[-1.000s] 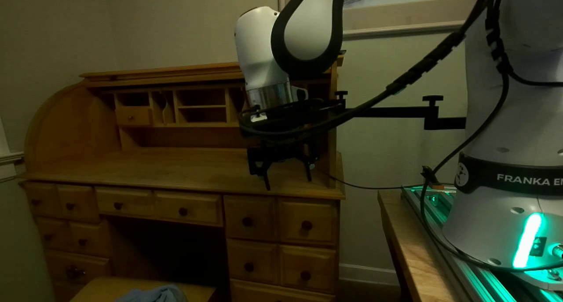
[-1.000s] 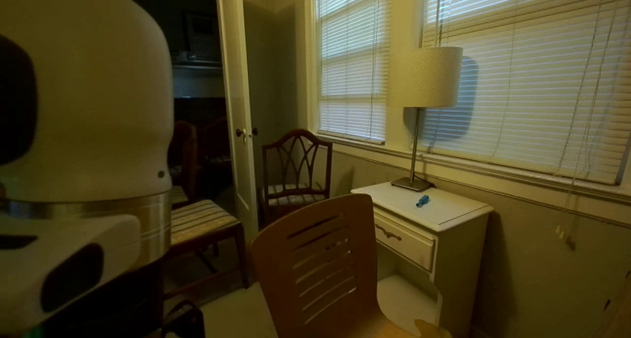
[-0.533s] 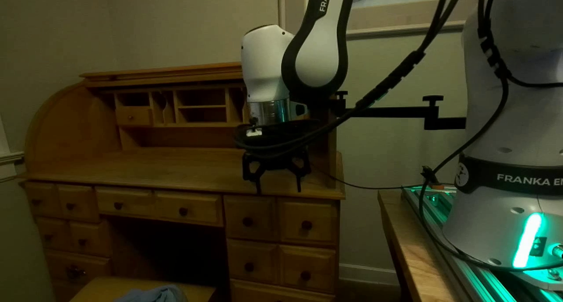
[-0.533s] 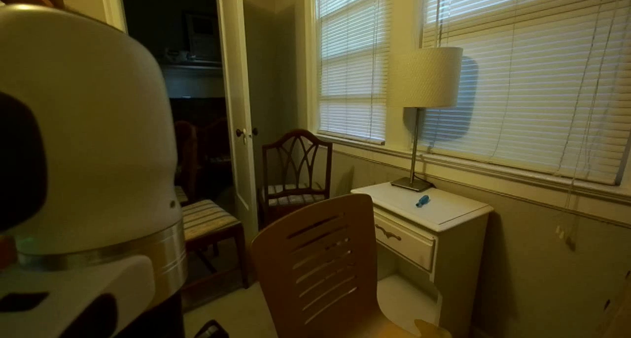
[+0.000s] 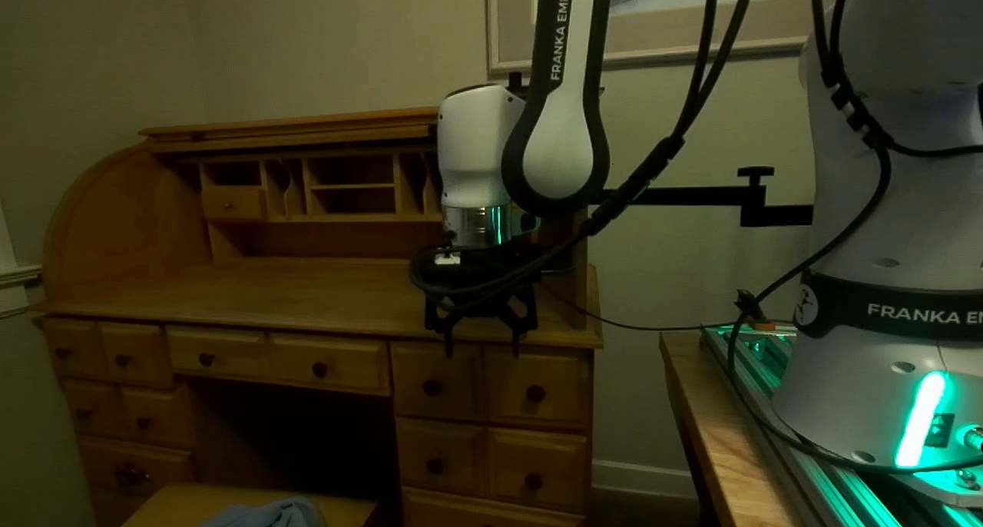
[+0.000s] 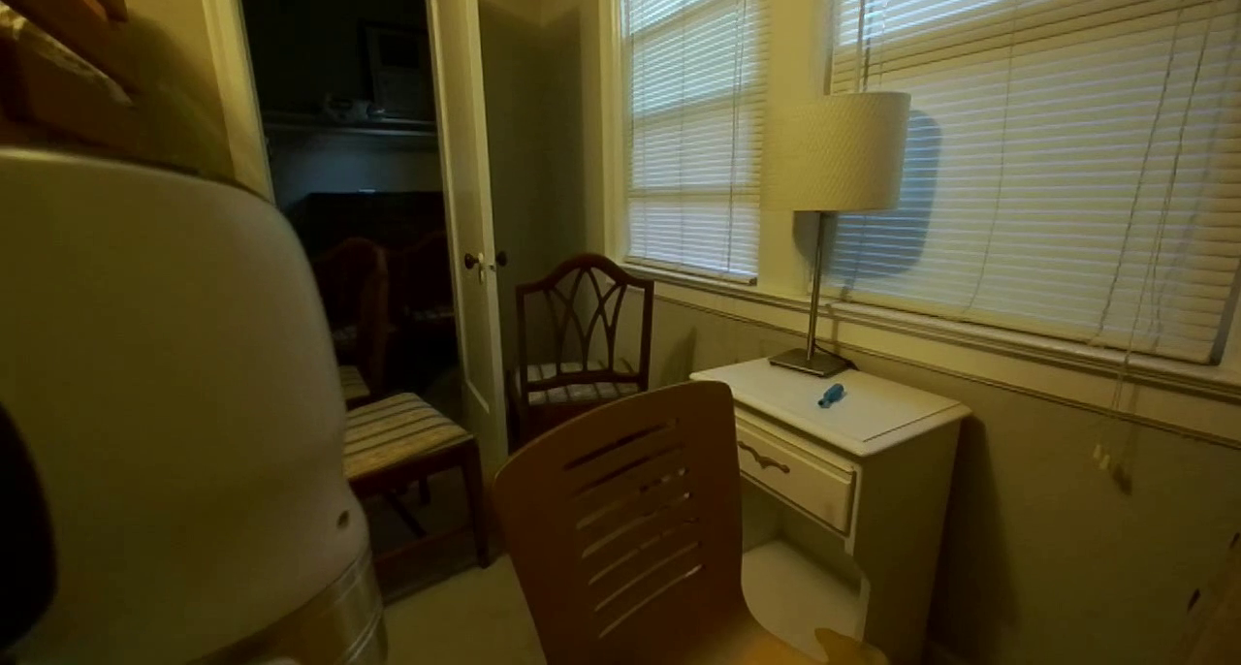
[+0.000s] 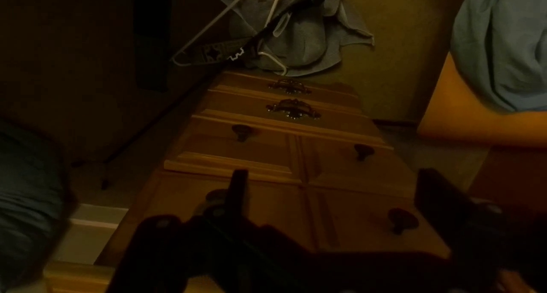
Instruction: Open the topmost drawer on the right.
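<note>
Topmost wooden desk drawer (image 5: 491, 382), probably rather stiff and heavy, should be pulled by a round knob (image 5: 535, 393); the gripper (image 5: 482, 350) has jaws spread.

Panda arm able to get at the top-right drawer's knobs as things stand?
Probably yes: the gripper hangs open, pointing down, higher than the dark knobs of the topmost drawer, and no obstacle shows between.
</note>
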